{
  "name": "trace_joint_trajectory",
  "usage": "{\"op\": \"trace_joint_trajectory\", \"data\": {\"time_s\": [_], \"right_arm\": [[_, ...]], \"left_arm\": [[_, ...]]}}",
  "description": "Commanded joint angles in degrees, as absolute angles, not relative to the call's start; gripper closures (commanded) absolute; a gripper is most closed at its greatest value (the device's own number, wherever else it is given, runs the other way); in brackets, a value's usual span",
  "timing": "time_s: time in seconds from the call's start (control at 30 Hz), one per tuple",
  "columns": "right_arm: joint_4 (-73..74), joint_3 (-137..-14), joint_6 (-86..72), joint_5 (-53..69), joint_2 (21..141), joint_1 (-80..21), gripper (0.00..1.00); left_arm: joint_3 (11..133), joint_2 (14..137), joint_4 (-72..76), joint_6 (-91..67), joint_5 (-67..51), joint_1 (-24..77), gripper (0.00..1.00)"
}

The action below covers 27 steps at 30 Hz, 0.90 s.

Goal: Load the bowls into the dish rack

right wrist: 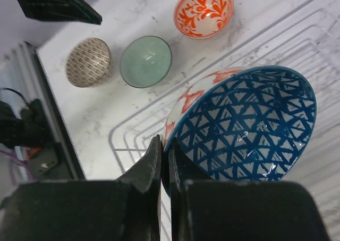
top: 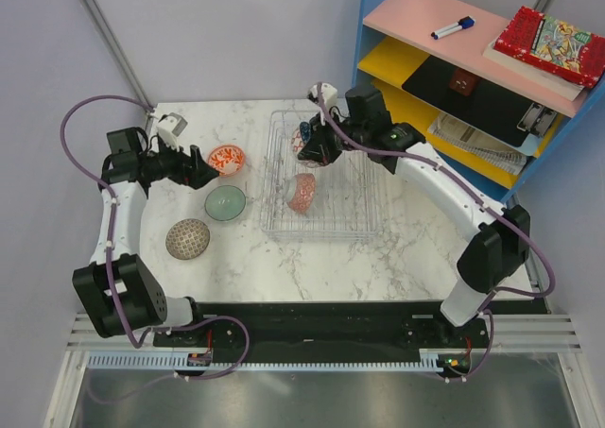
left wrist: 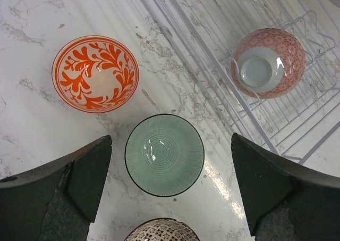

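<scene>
My right gripper (right wrist: pixel 164 145) is shut on the rim of a blue triangle-patterned bowl (right wrist: pixel 249 124), held tilted over the far left part of the wire dish rack (top: pixel 271 228). A red speckled bowl (top: pixel 302 192) lies on its side in the rack. Left of the rack, three bowls rest on the marble: an orange leaf-patterned one (left wrist: pixel 95 73), a green one (left wrist: pixel 164 155) and a brown checked one (top: pixel 187 239). My left gripper (left wrist: pixel 171 140) hangs open high above the marble near the orange bowl, with nothing held.
A blue shelf unit (top: pixel 473 69) with pink and yellow shelves stands at the back right, just behind the right arm. It carries a marker, a red book and papers. A grey wall runs along the table's far edge.
</scene>
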<state>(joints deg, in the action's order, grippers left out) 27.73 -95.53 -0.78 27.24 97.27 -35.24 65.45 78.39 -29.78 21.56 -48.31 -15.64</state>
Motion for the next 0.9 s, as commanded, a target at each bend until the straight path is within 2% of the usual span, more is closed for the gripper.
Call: {"op": "trace_joint_trajectory", "data": {"time_s": [0.0,0.1,0.33,0.43,0.53,0.67,0.87], "right_arm": [[10.22,-86.7,-17.47,51.89,94.4,-29.47,1.0],[-5.58,-78.09,-30.2,58.94,93.25,-24.9,1.0],[-66.96,-59.69,-79.19,62.58,93.33,-17.32,1.0],[-80.02,-56.61,-88.13,62.32,95.01,-15.21,1.0],[-84.27,-53.8,-92.46,62.75,95.27,-14.24,1.0],[-81.14,-48.97,-88.09,62.4,93.78,-13.97,1.0],[-58.74,-45.79,-70.34,58.02,87.28,-13.71,1.0]], "left_arm": [[63.55,74.62,-25.66,24.7,-57.12,-17.49,0.0],[62.58,74.1,-25.58,25.4,-57.3,-18.36,0.0],[59.24,72.07,-25.23,26.54,-58.62,-19.51,0.0],[57.4,71.1,-23.48,25.84,-59.06,-19.86,0.0],[55.81,70.49,-22.06,24.79,-59.41,-20.21,0.0],[54.76,70.49,-19.87,23.47,-59.5,-20.65,0.0],[53.62,69.17,-18.99,22.76,-60.03,-21.0,0.0]]}}
